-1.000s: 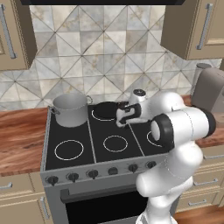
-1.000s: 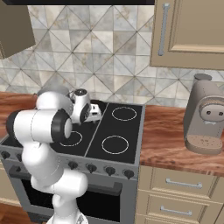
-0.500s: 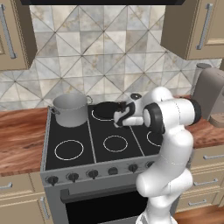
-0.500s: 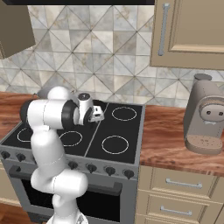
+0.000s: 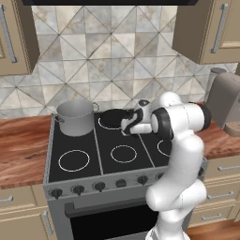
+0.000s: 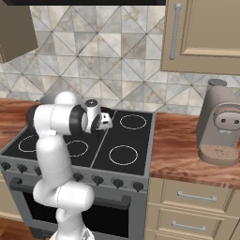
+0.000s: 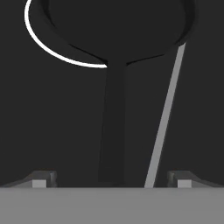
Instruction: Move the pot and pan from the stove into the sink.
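The stove point(image 5: 93, 154) runs between wood counter point(image 5: 21, 145) on the left and more counter on the right, tiled wall at the far edge. Near burners are bare, plenty of free glass in front. The pot point(image 5: 75, 117), grey metal with loop handles, sits on the far left burner. The pan point(image 5: 114, 117), flat and black, sits on the far middle burner just right of the pot, apart from it; in the hand view its long straight handle point(image 7: 113, 131) runs toward the camera between the fingertips point(image 7: 41, 178). The gripper point(image 5: 127, 126) hangs low over that handle, jaws spread fully wide, one either side of it, gripping nothing. A coffee machine point(image 6: 220, 124) stands on the right counter, well apart.
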Robot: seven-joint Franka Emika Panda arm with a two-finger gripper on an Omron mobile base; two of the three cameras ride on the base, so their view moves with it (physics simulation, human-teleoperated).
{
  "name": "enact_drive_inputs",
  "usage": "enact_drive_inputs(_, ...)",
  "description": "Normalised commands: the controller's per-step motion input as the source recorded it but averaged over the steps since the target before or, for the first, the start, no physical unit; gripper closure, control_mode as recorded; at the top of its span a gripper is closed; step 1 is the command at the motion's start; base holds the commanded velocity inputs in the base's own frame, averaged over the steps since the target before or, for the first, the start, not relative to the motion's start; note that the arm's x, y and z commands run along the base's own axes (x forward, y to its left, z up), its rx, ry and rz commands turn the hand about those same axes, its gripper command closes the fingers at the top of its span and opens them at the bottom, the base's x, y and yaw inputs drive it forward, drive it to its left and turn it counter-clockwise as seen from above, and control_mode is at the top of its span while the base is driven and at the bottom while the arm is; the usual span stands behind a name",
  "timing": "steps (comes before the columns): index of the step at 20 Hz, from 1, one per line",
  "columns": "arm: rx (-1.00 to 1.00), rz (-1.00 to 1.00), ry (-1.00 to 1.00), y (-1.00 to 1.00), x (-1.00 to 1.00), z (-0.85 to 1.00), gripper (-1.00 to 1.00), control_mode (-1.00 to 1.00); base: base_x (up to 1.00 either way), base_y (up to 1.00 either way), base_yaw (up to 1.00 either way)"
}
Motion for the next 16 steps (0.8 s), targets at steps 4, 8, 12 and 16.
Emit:
enact_drive_inputs(4,-0.02,0.00,0.00,0.03,0.32,-0.10,-1.00,-1.00,0.00,0.00,0.00)
enact_drive_inputs(8,0.00,0.00,0.00,0.00,0.00,0.00,-1.00,-1.00,0.00,0.00,0.00)
enact_drive_inputs(12,-0.01,0.00,0.01,0.04,0.02,-0.20,-1.00,-1.00,0.00,0.00,0.00)
enact_drive_inputs(16,-0.05,0.00,0.02,0.07,0.00,-0.40,-1.00,-1.00,0.00,0.00,0.00)
